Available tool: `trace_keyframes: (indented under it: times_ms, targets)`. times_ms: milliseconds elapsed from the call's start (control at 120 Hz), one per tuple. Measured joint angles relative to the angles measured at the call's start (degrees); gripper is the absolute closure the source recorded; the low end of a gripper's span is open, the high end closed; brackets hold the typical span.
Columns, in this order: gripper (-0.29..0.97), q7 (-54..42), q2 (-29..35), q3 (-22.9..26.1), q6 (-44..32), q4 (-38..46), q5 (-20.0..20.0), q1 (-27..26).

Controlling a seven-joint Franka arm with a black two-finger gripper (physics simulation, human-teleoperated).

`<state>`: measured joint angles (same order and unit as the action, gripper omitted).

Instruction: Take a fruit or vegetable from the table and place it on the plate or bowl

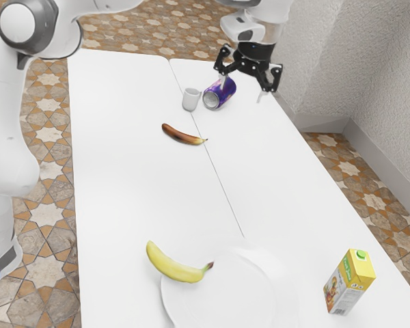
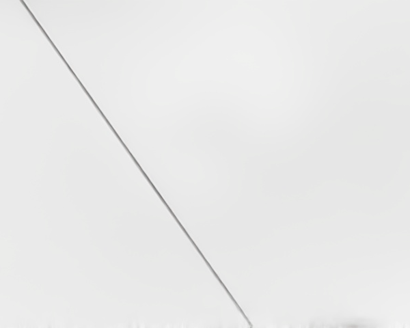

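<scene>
A yellow banana (image 1: pixel 176 265) lies near the table's front, its stem end resting on a white plate (image 1: pixel 240 295). Farther back, a brown overripe banana (image 1: pixel 182 134) lies beside the seam between the two tabletops. My gripper (image 1: pixel 246 78) hangs open high above the far end of the table, next to a purple can (image 1: pixel 220 93), with nothing between its fingers. The wrist view looks down on bare white tabletop crossed by the seam (image 2: pixel 137 164).
A small white cup (image 1: pixel 190 99) stands by the lying purple can at the back. A yellow and green juice carton (image 1: pixel 348 281) stands at the front on the exterior view's right. A grey wall runs along that side.
</scene>
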<state>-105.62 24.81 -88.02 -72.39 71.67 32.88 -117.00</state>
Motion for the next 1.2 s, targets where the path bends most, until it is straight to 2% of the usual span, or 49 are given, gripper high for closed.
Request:
trace_keyframes:
  times_ms: [58, 142, 200, 375, 575, 642, 842, 942, 1058, 1200]
  targets:
    - [0.00, 0.1, 0.2, -0.4, 0.9, 1.7, 0.0, -0.2]
    - [0.00, 0.3, 0.9, -6.9, 1.6, 6.6, -2.4, -1.8]
    - [0.00, 0.3, 1.1, -9.3, 2.1, 8.0, -3.7, -2.2]
    - [0.00, 0.8, 1.1, -9.8, 2.5, 8.1, -7.3, -5.7]
    - [0.00, 1.5, 1.1, -10.4, 1.8, 8.1, -7.9, -6.9]
    - [0.00, 1.7, 1.1, -10.5, 1.4, 8.1, -7.2, -6.8]
    - [0.00, 2.4, 1.1, -10.1, -0.8, 8.1, -0.9, -9.5]
    - [0.00, 2.7, 1.2, -10.4, -1.1, 8.5, 0.6, -9.8]
    - [0.00, 6.5, 1.0, -10.9, 0.3, 8.5, 1.2, -7.5]
    - [0.00, 12.7, 0.5, -9.3, 5.6, 8.5, 1.3, 3.8]
